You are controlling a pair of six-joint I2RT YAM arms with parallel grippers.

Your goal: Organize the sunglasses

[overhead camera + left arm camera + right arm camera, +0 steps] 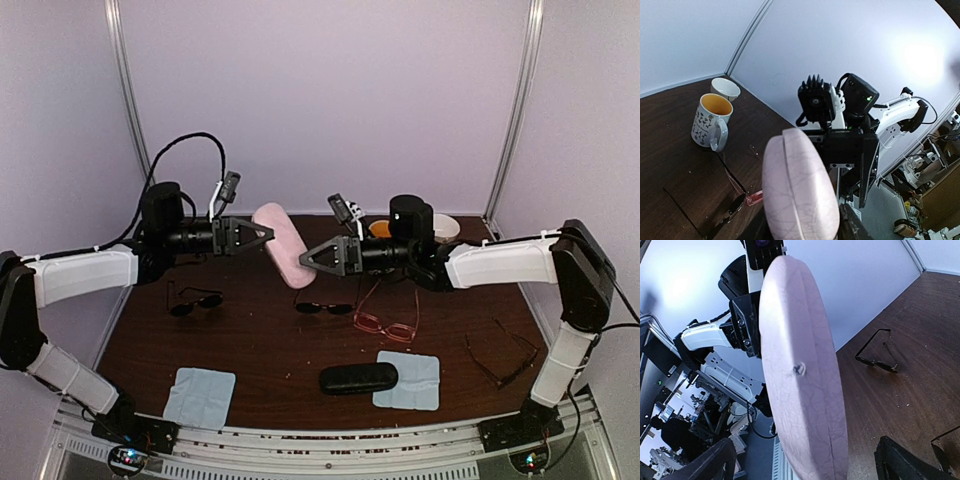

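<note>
My left gripper [262,236] is shut on the upper end of a pink hard case [283,244] and holds it in the air, tilted, above the table's middle. The case [797,190] fills the space between the left fingers. My right gripper [305,260] faces it, open wide, and the case's lower end [802,370] lies between its fingers [910,462] without touching them. On the table are dark-lensed sunglasses [195,300], a second dark pair [322,307], a pink-red framed pair [386,322] and a thin black-framed pair [500,355].
A black hard case [358,378] lies near the front, between two light-blue cloths [200,395] [408,380]. A patterned mug [710,120] and a white bowl [725,88] stand at the back right corner. Walls close in the table on three sides.
</note>
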